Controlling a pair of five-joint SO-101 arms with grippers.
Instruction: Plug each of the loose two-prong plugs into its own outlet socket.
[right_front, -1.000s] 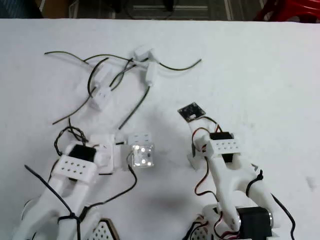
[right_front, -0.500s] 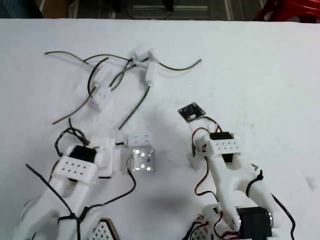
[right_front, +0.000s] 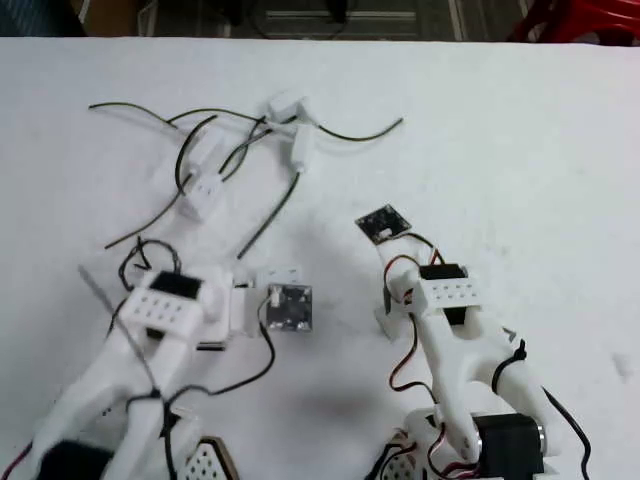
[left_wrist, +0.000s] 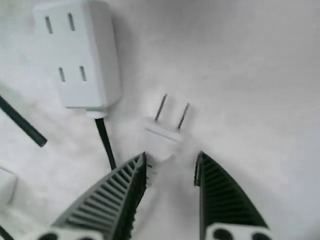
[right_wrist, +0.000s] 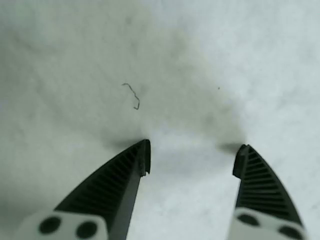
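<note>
My left gripper (left_wrist: 170, 157) is open just above the table, its jaws on either side of a white two-prong plug (left_wrist: 163, 138). The plug lies flat, its body close to one finger (left_wrist: 125, 192), prongs pointing away. A white outlet block (left_wrist: 77, 50) with two sockets lies just beyond, a dark cord leaving it. In the high view this gripper (right_front: 240, 305) is at the lower left beside that block (right_front: 281, 275). My right gripper (right_wrist: 193, 147) is open over bare white table, at the lower middle right (right_front: 392, 303).
Farther back on the left, a second outlet block (right_front: 203, 187) lies among tangled dark cords (right_front: 262, 215). Two more white plug bodies (right_front: 300, 148) (right_front: 285, 105) sit behind it. The white table (right_front: 520, 150) is bare on the right.
The left arm pushed forward, away from the front edge, and its wrist turned; the shiny circuit board beside it now looks dark. The right arm stayed still.
</note>
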